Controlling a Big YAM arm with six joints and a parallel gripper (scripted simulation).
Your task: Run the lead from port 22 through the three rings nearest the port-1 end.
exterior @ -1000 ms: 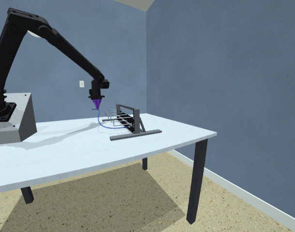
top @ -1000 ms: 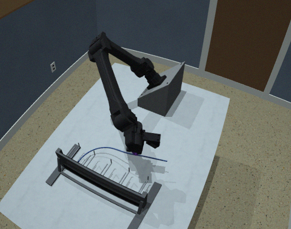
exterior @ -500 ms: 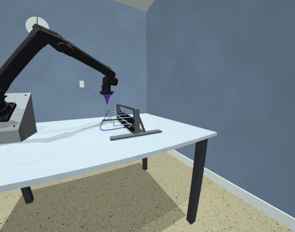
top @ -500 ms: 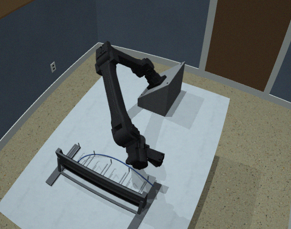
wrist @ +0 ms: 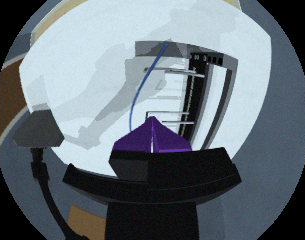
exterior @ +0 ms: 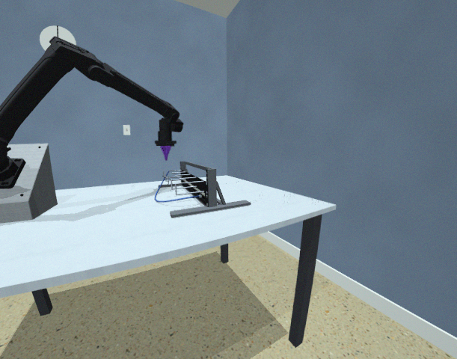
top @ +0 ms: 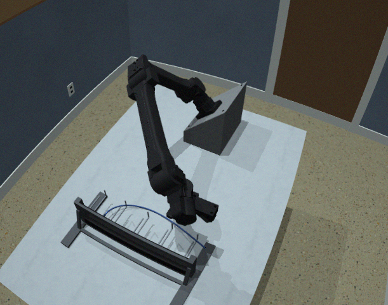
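The patch panel rack (top: 133,234) (exterior: 212,187) stands on the table, its thin ring rods facing the robot's base. The blue lead (top: 158,213) (exterior: 170,201) (wrist: 135,93) leaves the panel near the left end in the top view and arcs past the front of the rings. Its free end reaches the other end, over the foot (top: 205,257) (wrist: 142,48). It crosses near the tip of the end ring (top: 197,236) (wrist: 146,70); whether over or inside cannot be told. My gripper (exterior: 166,158) (wrist: 152,120) is shut and empty above the lead and the rings. Its fingers are hidden in the top view. Port numbers are unreadable.
The robot's grey wedge base (top: 204,139) (exterior: 43,193) stands on the table (top: 272,147) (exterior: 85,239), behind the arm. The rack's near foot in the exterior view lies inside the table edge. Walls stand beyond the table.
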